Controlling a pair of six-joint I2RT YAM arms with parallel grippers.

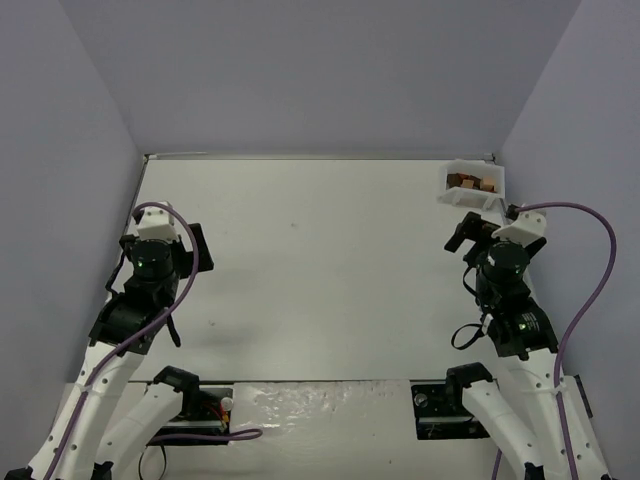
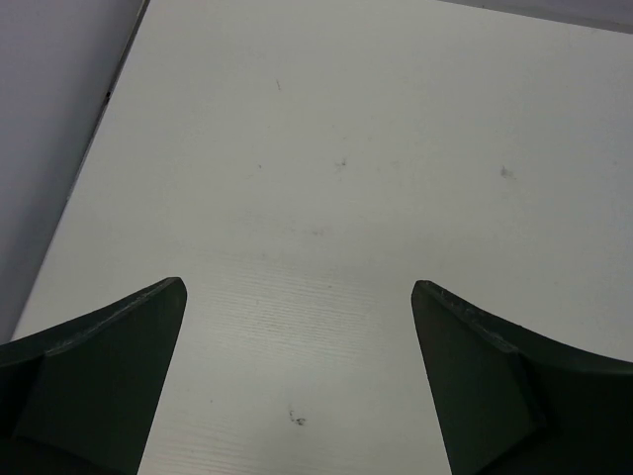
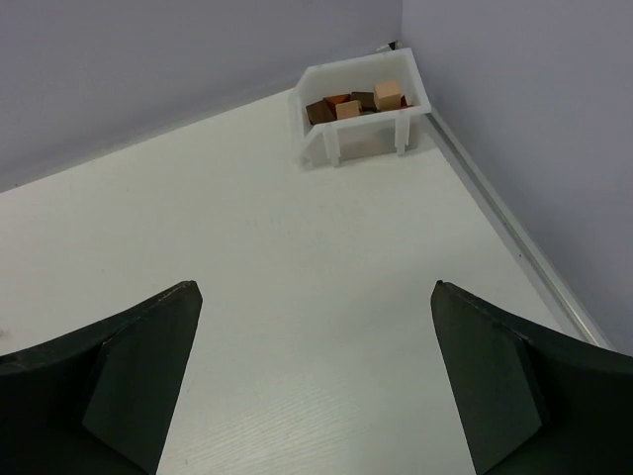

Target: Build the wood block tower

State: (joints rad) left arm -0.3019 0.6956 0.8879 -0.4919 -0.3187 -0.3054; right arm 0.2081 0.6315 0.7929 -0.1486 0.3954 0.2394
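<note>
The wood blocks point(image 3: 356, 102) lie in a loose heap inside a white plastic tray point(image 3: 341, 139) at the table's far right corner: pale tan, reddish-brown and dark brown pieces. From above, the blocks point(image 1: 470, 182) fill only part of the tray point(image 1: 480, 165). My right gripper point(image 3: 315, 287) stands open over bare table, a short way in front of the tray, with nothing between its fingers; in the top view it point(image 1: 466, 235) sits just below the tray. My left gripper point(image 2: 297, 287) is open and empty too, above the left side of the table point(image 1: 196, 246). No tower is in view.
Grey walls close the table in on the left point(image 1: 90, 200), the back and the right point(image 1: 560, 180). A metal strip point(image 3: 514, 237) runs along the right edge beside the tray. The arm bases and cables point(image 1: 320, 410) fill the near edge.
</note>
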